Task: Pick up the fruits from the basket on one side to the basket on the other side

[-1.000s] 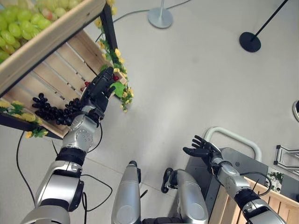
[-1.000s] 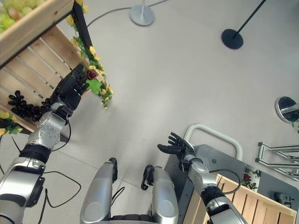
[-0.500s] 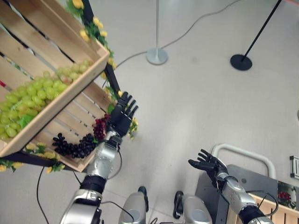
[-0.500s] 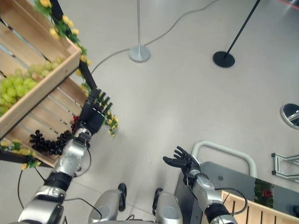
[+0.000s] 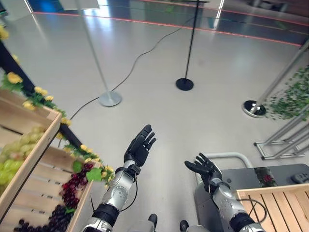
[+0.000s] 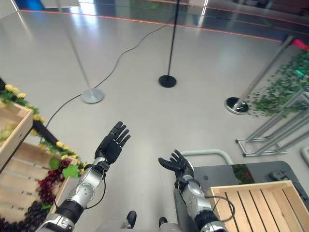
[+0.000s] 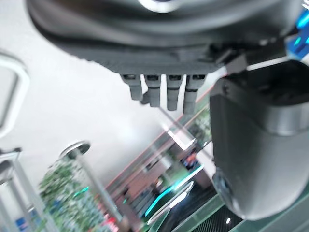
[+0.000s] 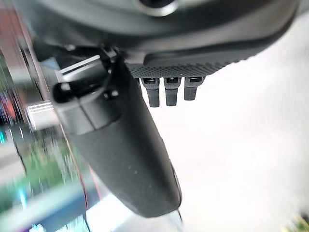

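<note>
The left hand (image 5: 139,147) is raised over the bare floor (image 5: 159,116) with its fingers straight and spread, holding nothing. The right hand (image 5: 204,168) hovers to its right, palm facing inward, fingers loosely fanned and empty too. Red grapes (image 5: 73,186) and black grapes (image 5: 53,220) lie in the lower wooden crate (image 5: 36,186) at the near left, with green grapes (image 5: 14,154) in the crate above. Another wooden crate (image 5: 275,205) sits at the near right.

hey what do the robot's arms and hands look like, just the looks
Both arms are silver-grey metal segments with black joint bands. Each ends in a dark hand: the left hand and right hand are black, with slim segmented fingers and a textured palm edge in the wrist views.
</note>
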Motion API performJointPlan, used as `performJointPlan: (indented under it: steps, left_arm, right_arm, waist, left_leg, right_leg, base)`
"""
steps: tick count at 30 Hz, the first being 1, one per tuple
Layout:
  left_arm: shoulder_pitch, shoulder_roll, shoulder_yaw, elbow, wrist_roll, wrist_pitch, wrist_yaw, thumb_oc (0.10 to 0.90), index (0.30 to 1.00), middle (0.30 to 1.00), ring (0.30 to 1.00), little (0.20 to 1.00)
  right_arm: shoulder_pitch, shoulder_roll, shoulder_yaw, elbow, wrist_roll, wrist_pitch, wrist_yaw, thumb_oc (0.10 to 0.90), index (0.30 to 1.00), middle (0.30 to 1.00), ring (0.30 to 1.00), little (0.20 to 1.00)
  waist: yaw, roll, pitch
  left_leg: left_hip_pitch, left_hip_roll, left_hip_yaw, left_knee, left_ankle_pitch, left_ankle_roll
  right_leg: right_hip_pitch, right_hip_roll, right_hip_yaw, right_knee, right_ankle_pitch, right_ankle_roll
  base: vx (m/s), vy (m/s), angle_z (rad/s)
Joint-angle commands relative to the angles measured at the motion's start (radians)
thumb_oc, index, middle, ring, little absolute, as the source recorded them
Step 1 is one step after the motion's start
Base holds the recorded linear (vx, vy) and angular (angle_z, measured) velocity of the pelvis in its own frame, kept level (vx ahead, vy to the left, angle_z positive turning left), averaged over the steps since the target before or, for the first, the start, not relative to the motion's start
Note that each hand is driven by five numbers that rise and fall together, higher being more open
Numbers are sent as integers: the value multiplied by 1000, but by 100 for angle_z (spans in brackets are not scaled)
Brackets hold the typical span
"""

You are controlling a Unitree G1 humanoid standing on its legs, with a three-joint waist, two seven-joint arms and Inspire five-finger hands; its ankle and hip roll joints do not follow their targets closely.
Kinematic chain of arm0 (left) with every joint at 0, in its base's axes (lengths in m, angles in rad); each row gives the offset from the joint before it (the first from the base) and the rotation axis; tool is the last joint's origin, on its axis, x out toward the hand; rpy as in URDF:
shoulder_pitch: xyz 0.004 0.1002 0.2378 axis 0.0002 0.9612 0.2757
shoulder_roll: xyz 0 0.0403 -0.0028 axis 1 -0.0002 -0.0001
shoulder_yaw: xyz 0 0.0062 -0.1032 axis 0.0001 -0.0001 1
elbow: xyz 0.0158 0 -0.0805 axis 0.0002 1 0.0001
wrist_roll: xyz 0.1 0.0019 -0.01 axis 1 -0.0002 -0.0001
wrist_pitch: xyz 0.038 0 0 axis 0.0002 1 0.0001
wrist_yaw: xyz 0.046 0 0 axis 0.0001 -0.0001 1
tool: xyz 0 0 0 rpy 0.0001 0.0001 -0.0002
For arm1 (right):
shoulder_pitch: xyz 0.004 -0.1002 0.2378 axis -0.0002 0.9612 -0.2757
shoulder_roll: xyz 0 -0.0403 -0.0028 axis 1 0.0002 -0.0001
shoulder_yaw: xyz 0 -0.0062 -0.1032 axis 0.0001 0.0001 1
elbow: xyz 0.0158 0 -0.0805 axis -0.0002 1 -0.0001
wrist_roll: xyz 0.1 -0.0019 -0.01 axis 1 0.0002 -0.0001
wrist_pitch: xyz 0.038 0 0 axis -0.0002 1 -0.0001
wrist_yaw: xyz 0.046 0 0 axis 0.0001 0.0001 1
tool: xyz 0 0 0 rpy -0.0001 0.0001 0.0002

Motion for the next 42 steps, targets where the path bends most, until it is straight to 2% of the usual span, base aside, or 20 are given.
performJointPlan:
  steps: [1, 3, 4, 7, 8, 10, 14, 17, 19, 21, 23, 25, 27, 29, 32, 33, 35, 37, 40, 42]
  left_arm:
    - [-82, 2, 26, -79, -1, -78, -28, 800, 900, 900, 900, 900]
    - [-51, 14, 51, -97, 23, -64, -33, 800, 900, 900, 900, 900]
    - [-40, 15, 57, -102, 21, -61, -32, 800, 900, 900, 900, 900]
    - [-15, 11, 82, -98, 15, -42, -43, 800, 900, 900, 900, 900]
    - [-13, 10, 83, -94, 13, -45, -41, 800, 900, 900, 900, 900]
    - [-16, -6, 82, -82, 16, -31, -38, 800, 900, 900, 900, 900]
    - [-18, -15, 76, -88, 29, -18, -28, 800, 900, 900, 900, 900]
    - [-2, -25, 86, -106, 32, -10, -22, 800, 900, 900, 900, 900]
    - [32, -27, 105, -145, 47, -7, -27, 800, 900, 900, 900, 900]
    - [48, -26, 110, -170, 59, 1, -42, 800, 900, 900, 900, 900]
    - [11, -24, 82, -155, 33, 21, -19, 800, 900, 900, 900, 900]
    - [-7, -25, 68, -158, 63, 11, -4, 800, 900, 900, 900, 900]
    - [-10, -7, 75, -165, 81, 4, 11, 800, 900, 900, 900, 900]
    - [-5, 0, 93, -175, 93, 14, 13, 800, 900, 900, 900, 900]
    - [-3, 10, 94, -194, 95, 21, 16, 800, 900, 900, 900, 900]
    - [11, 10, 101, -197, 52, 17, 34, 800, 900, 900, 900, 900]
    - [10, 10, 104, -204, 50, 34, 28, 800, 900, 900, 900, 900]
    - [9, 8, 102, -195, 51, 37, 18, 800, 900, 900, 900, 900]
    - [8, 25, 82, -213, 99, 51, 3, 800, 900, 900, 900, 900]
    - [11, 50, 61, -254, 169, 44, 25, 800, 900, 900, 900, 900]
  right_arm:
    - [-34, -48, -41, -60, 19, -134, -11, 800, 900, 900, 900, 900]
    - [-29, -39, -31, -60, -28, -162, -27, 800, 900, 900, 900, 900]
    - [-25, -39, -26, -64, -41, -166, -34, 800, 900, 900, 900, 900]
    - [-18, -38, -25, -53, -89, -179, -38, 800, 900, 900, 900, 900]
    - [-20, -40, -23, -47, -93, -181, -32, 800, 900, 900, 900, 900]
    - [-23, -54, -18, -53, -80, -181, -25, 800, 900, 900, 900, 900]
    - [-10, -82, -8, -145, -104, -165, -57, 800, 900, 900, 900, 900]
    - [9, -99, -23, -184, -138, -170, -62, 800, 900, 900, 900, 900]
    - [15, -117, -40, -213, -150, -190, -44, 800, 900, 900, 900, 900]
    - [12, -124, -49, -237, -147, -209, -38, 800, 900, 900, 900, 900]
    - [0, -131, -67, -249, -140, -230, -55, 800, 900, 900, 900, 900]
    - [-10, -133, -73, -268, -122, -240, -48, 800, 900, 900, 900, 900]
    - [-21, -130, -82, -292, -176, -253, -48, 800, 900, 900, 900, 900]
    - [-32, -124, -75, -320, -222, -274, -56, 800, 900, 900, 900, 900]
    - [-43, -131, -79, -334, -268, -300, -74, 800, 900, 900, 900, 900]
    - [-71, -156, -77, -351, -351, -321, -103, 800, 900, 900, 900, 900]
    - [-96, -193, -92, -382, -426, -321, -162, 800, 900, 900, 900, 900]
    - [-109, -219, -103, -384, -455, -298, -187, 800, 900, 900, 900, 900]
    - [-162, -324, -116, -343, -529, -131, -220, 800, 900, 900, 900, 900]
    - [-180, -375, -115, -314, -551, 17, -231, 800, 900, 900, 900, 900]
  waist:
    - [2, 71, -1]
    - [33, 93, -2]
    - [43, 97, -10]
    - [81, 91, -43]
    - [85, 84, -47]
    - [83, 63, -63]
    - [60, 42, -54]
    - [48, 27, -41]
    - [52, 9, -23]
    - [56, 20, -14]
    - [29, 38, -23]
    - [28, 42, -22]
    - [25, 56, -7]
    - [31, 65, 7]
    - [34, 60, 16]
    - [44, 53, 17]
    - [41, 46, 18]
    - [43, 43, 16]
    - [51, 36, 4]
    - [55, 31, 1]
  left_leg:
    - [72, 35, 35, -29, -69, -40]
    - [82, 66, 138, -68, -39, -40]
    - [78, 75, 164, -78, -29, -40]
    - [61, 94, 223, -104, 2, -60]
    - [57, 94, 231, -104, 3, -66]
    - [39, 106, 247, -102, 11, -87]
    - [33, 120, 257, -58, -6, -107]
    - [11, 96, 221, 31, -38, -110]
    - [-5, 55, 124, 138, -89, -100]
    - [-6, 62, 88, 113, -60, -106]
    - [61, 82, 129, -7, -49, -94]
    - [65, 75, 122, -7, -52, -91]
    - [88, 96, 173, -12, -58, -81]
    - [88, 108, 183, 12, -68, -70]
    - [80, 115, 189, 47, -85, -76]
    - [75, 135, 210, 71, -90, -88]
    - [72, 144, 196, 60, -84, -94]
    - [78, 153, 201, 42, -70, -101]
    - [98, 161, 184, -27, -42, -118]
    - [104, 165, 186, -57, -31, -124]
  right_leg:
    - [-73, 0, -163, 46, 189, 11]
    - [-58, -16, -315, 190, 142, 0]
    - [-46, -22, -358, 209, 131, -6]
    - [76, -18, -450, 99, 50, -21]
    - [92, -18, -456, 57, 58, -22]
    - [117, 6, -434, -65, 87, -28]
    - [120, 22, -428, -100, 99, -53]
    - [122, 20, -403, -103, 109, -63]
    - [119, 11, -341, -101, 126, -66]
    - [121, 22, -301, -102, 132, -63]
    - [113, 34, -302, -99, 125, -59]
    - [93, 29, -317, -67, 119, -49]
    - [46, 0, -355, 57, 107, -25]
    - [9, -48, -350, 147, 111, 0]
    - [20, -69, -350, 107, 112, 0]
    - [52, -62, -371, 46, 106, -9]
    - [64, -41, -344, 8, 108, -18]
    - [73, -43, -359, -11, 120, -15]
    - [103, -35, -375, -68, 136, -12]
    - [108, -35, -387, -88, 144, -9]
  base:
    - [-122, 60, -103]
    - [-168, 63, -128]
    - [-106, 2, -152]
    - [-21, -100, -132]
    - [-5, -217, -93]
    - [-6, -240, -90]
    - [1, -127, -48]
    - [-3, -18, -6]
    - [-11, 46, -50]
    - [-13, 127, -86]
    - [-36, 199, -73]
    - [-62, 77, -8]
    - [-59, 22, -45]
    - [-59, -52, -85]
    - [-10, -140, -33]
    - [24, -206, -5]
    - [12, -201, -12]
    - [12, -96, 5]
    - [33, -72, 12]
    - [9, -34, 8]
